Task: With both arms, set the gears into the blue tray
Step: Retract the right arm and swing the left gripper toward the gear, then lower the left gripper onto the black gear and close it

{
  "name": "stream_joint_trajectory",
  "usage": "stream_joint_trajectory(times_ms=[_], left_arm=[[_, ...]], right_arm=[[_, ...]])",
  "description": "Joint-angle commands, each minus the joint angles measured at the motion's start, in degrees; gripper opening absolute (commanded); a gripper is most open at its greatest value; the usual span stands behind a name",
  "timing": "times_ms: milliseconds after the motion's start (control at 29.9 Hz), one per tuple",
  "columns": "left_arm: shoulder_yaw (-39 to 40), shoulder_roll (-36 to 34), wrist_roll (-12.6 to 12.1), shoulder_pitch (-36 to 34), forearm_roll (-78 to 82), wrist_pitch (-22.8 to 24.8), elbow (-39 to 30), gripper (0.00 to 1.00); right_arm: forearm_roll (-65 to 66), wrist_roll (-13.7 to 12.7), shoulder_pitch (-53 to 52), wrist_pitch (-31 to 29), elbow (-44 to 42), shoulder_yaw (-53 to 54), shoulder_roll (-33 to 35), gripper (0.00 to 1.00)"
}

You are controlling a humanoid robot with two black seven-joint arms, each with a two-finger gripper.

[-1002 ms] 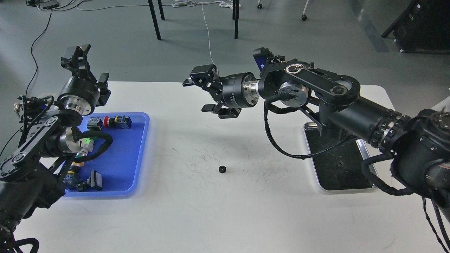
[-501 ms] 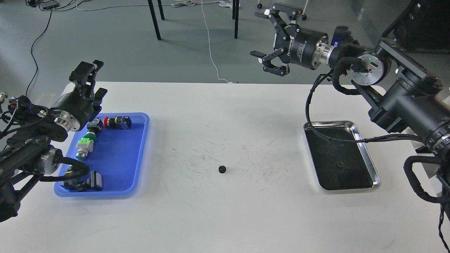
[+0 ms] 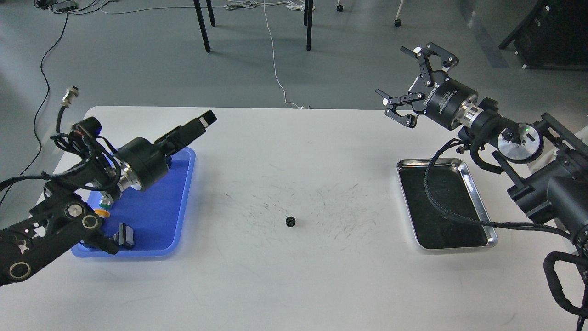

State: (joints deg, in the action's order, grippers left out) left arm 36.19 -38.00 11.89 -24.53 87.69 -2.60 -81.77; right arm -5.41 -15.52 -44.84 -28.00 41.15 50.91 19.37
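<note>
One tiny black gear [image 3: 290,221] lies alone on the white table, near its middle. The blue tray [image 3: 156,216] sits at the left. My left gripper [image 3: 202,122] hangs over the tray's far right corner and points right. It is seen edge-on, so its fingers cannot be told apart. My right gripper [image 3: 396,80] is open and empty, held high beyond the table's far right edge and well away from the gear. A second gear does not show.
A shiny steel tray [image 3: 492,236] with a dark inside lies at the right, with a black cable draped across it. Push-button switches [image 3: 123,235] lie in the blue tray, partly hidden by my left arm. Chair legs stand on the floor beyond the table.
The right arm swung from over the table's middle up and out to the right. The left arm moved and turned, so its gripper now points right over the blue tray. The gear stayed put.
</note>
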Motion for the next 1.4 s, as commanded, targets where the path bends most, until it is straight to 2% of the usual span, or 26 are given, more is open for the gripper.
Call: stream_joint_trajectory(times_ms=[0,100,334,534,635,802,969,1102,1369], left_arm=[[0.72,4.33,0.33,2.91,8.19,-1.35,1.0,0.98],[2.91,5.75,0.51,4.23,9.34,-2.14,2.05,0.98],[7.75,9.52,2.79,9.49,15.75,-4.51,3.99,0.98],[9.6,15.93,6.3,13.98,20.32,-7.23,6.79,0.98],[9.69,19.54,7.1,16.27,24.97,-8.9,7.94,0.98],[9.78,22.27,7.36,16.8,29.03,-10.66,12.06,0.98],[9.51,19.47,7.36,16.36,31.05,-13.65,14.71,0.98],[9.34,16.47,7.19,15.83,31.14,-13.83,14.8,0.98],[8.9,18.14,6.66,13.11,37.31,-15.5,17.78,0.98]], right_arm=[[0.14,-0.04,0.89,0.0,-0.11,-0.46,1.37,0.96],[0.14,-0.13,0.81,0.0,-0.2,-0.99,2.16,0.96],[0.14,-0.13,0.54,0.0,-0.2,-2.57,2.25,0.97],[0.49,-0.48,1.07,0.0,1.56,-2.84,4.09,0.97],[0.67,-0.04,3.09,0.0,2.35,-3.89,4.36,0.97],[0.58,0.75,7.12,0.0,2.18,-3.54,4.36,0.97],[0.49,1.45,9.6,0.0,2.88,-2.05,4.27,0.97],[0.49,1.54,10.12,0.0,4.19,-0.73,4.88,0.97],[0.31,2.42,11.96,0.0,5.77,1.9,7.43,0.97]])
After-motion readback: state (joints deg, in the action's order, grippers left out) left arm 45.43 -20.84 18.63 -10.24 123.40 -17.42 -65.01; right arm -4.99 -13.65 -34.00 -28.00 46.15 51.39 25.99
